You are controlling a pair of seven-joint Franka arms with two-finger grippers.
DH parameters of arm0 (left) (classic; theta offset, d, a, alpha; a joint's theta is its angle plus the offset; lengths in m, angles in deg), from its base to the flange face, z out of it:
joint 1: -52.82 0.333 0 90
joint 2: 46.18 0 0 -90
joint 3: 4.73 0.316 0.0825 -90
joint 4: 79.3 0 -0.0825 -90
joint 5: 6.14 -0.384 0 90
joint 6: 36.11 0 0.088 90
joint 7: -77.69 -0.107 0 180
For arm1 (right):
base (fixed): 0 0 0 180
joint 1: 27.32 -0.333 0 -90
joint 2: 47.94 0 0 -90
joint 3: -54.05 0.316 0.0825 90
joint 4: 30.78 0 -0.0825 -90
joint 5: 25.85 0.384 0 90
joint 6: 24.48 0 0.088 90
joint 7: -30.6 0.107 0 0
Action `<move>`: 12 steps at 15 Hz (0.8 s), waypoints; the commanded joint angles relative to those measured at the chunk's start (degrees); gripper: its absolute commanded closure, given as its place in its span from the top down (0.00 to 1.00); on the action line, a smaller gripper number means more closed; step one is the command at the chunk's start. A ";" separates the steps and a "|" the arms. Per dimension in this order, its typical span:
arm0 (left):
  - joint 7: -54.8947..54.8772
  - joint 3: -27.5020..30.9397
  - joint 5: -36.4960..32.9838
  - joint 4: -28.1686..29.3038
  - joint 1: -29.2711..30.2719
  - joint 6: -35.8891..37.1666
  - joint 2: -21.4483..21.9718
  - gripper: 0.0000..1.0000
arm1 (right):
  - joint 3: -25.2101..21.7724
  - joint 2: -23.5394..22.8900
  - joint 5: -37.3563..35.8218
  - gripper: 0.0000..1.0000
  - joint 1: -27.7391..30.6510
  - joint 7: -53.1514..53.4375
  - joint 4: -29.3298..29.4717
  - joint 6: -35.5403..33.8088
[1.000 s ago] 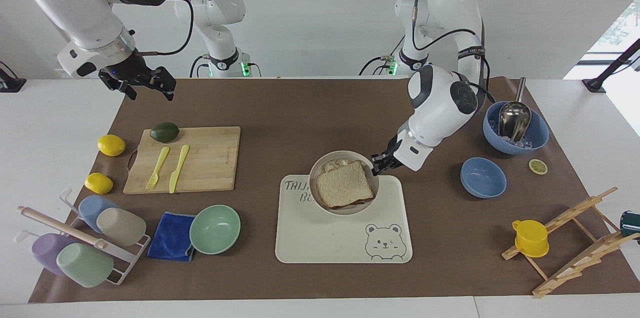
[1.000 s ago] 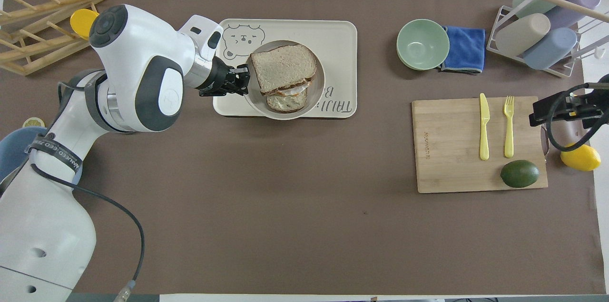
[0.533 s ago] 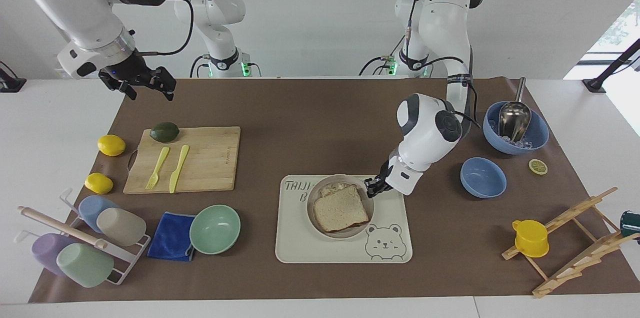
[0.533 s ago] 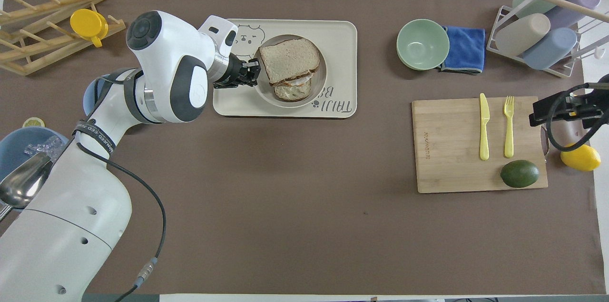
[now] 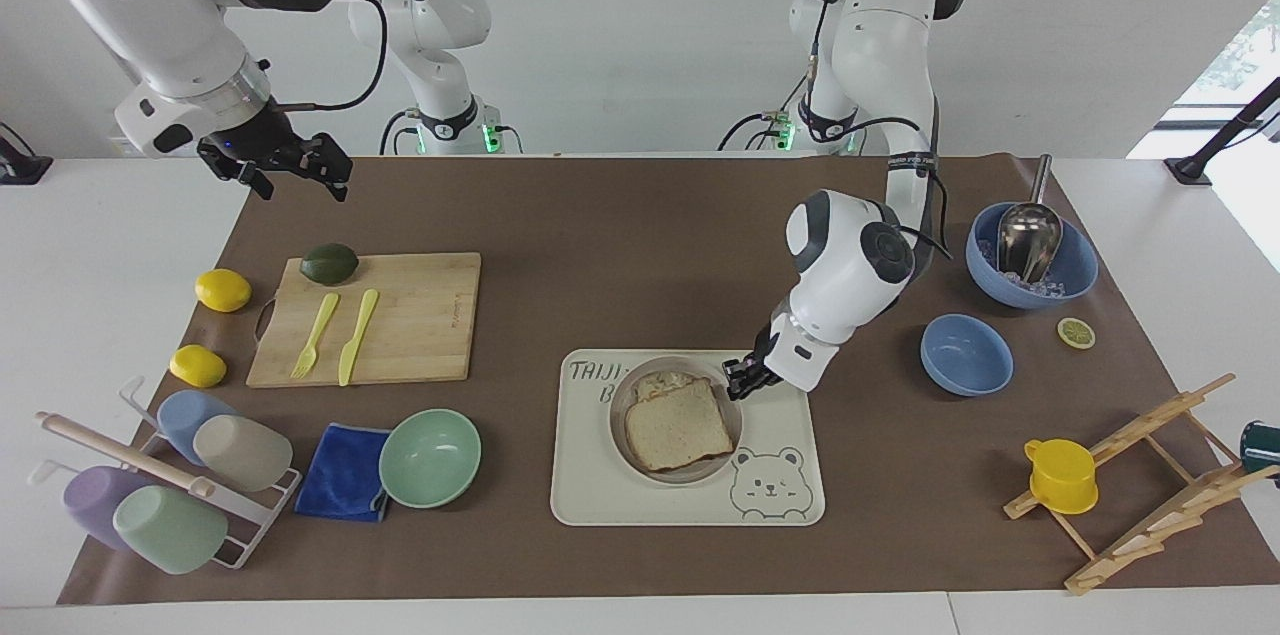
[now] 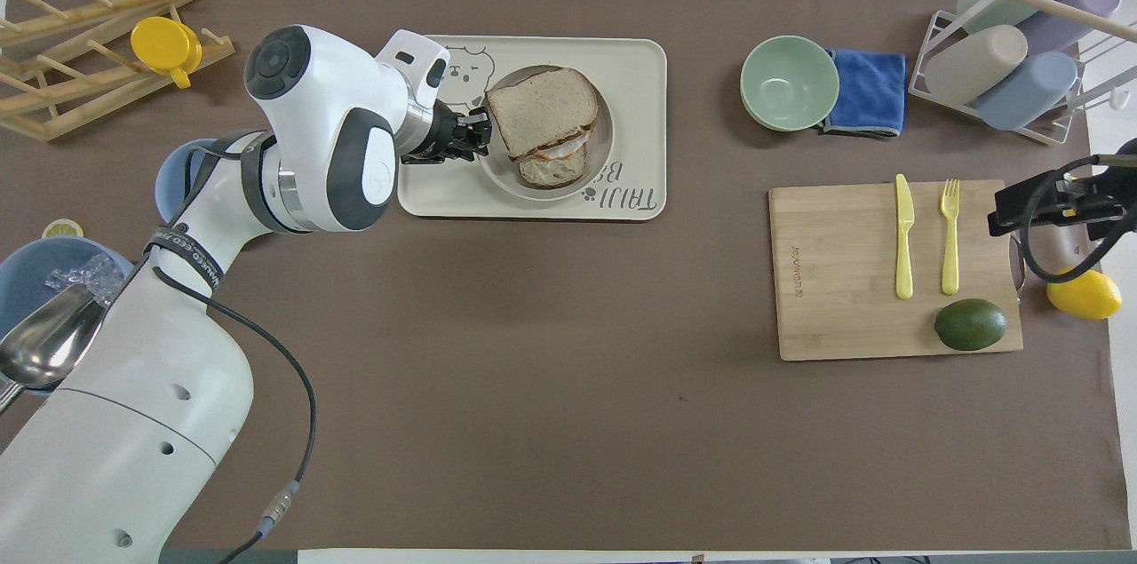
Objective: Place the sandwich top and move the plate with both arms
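White counter [image 5: 120, 245] covered by a brown mat [image 5: 620, 245]. Cream tray [image 5: 640, 495] lies on the mat directly under the left hand [image 5: 742, 381], which is low over the tray's edge nearer the robots. Toward the left arm's end from that hand: small blue bowl [image 5: 966, 354], larger blue bowl [image 5: 1070, 265] with a metal scoop, lemon slice [image 5: 1076, 332], wooden rack [image 5: 1150, 485] carrying a yellow cup. Toward the right arm's end from it: mint-green bowl [image 5: 430, 458], blue cloth [image 5: 340, 473], bamboo cutting board [image 5: 420, 320], cup rack [image 5: 160, 480]. Two lemons [image 5: 222, 290] sit on the mat near its edge below the raised right hand [image 5: 290, 170].
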 commanded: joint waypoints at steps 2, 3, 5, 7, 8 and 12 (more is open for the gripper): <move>-0.60 0.54 -0.54 0.59 0.49 1.24 1.47 1.00 | 0.30 0.66 -0.09 1.00 0.56 -1.34 -0.39 -0.25; -0.60 0.71 -1.42 0.59 1.02 2.38 2.52 1.00 | 0.30 0.66 -0.09 1.00 0.56 -1.34 -0.39 -0.25; -0.68 1.50 -2.48 0.59 2.95 4.93 4.97 1.00 | 0.30 0.66 -0.09 1.00 0.56 -1.34 -0.39 -0.25; -0.60 2.73 -4.31 0.68 4.62 7.47 7.87 1.00 | 0.30 0.66 -0.09 1.00 0.56 -1.34 -0.39 -0.25; -0.68 3.52 -5.89 0.68 4.89 9.32 9.28 1.00 | 0.30 0.66 -0.09 1.00 0.56 -1.34 -0.39 -0.25; -0.86 4.50 -13.71 0.24 8.57 17.23 15.17 1.00 | 0.30 0.66 -0.09 1.00 0.56 -1.34 -0.39 -0.25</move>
